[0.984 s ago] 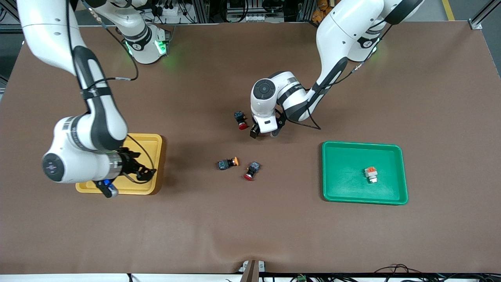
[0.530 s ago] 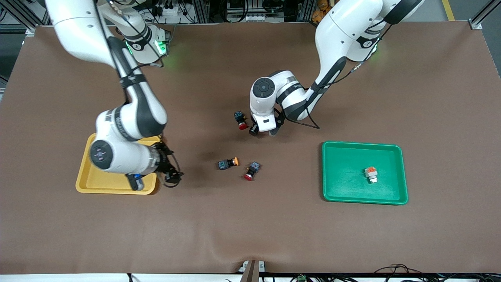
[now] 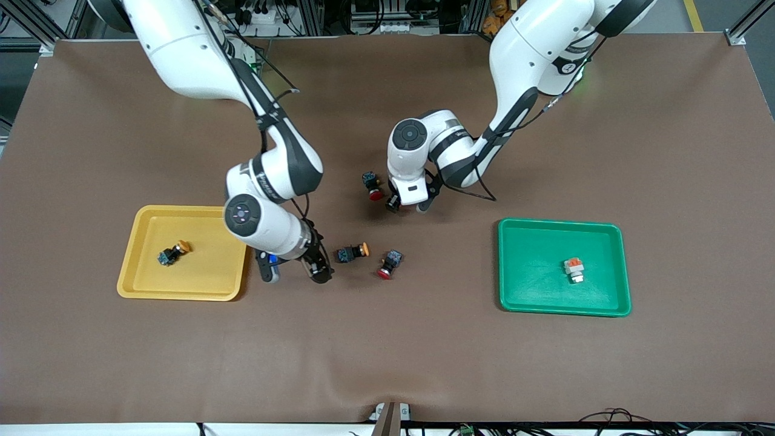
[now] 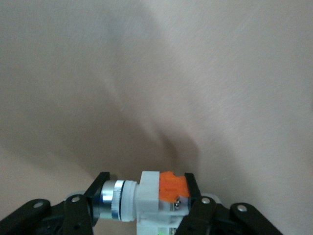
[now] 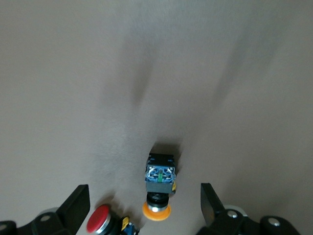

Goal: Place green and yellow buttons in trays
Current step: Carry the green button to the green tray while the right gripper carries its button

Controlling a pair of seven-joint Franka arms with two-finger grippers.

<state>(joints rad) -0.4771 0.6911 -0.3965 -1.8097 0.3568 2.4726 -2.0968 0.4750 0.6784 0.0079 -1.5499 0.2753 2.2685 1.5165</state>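
My right gripper [image 3: 315, 266] hangs with fingers spread, empty, just beside a dark-bodied switch with an orange-yellow round cap [image 3: 353, 252] that lies on the brown mat [image 3: 387, 363]; in the right wrist view this switch [image 5: 159, 186] sits between the parted fingers. My left gripper [image 3: 407, 204] is clenched on a white-bodied switch with orange and silver parts [image 4: 146, 200], low over the mat. One yellow-capped switch [image 3: 172, 252] lies in the shallow yellow plastic tray [image 3: 181, 292]; one white switch [image 3: 574, 269] lies in the green plastic tray [image 3: 514, 266].

Step in hand, as I judge it: right approaches a pick, left begins a carry. Next, I centre on the body and avoid the red-capped switch [image 3: 388, 264] close by. Another red-capped switch [image 3: 372, 185] lies beside my left gripper. Bare mat runs toward both trays; I must clear their rims.
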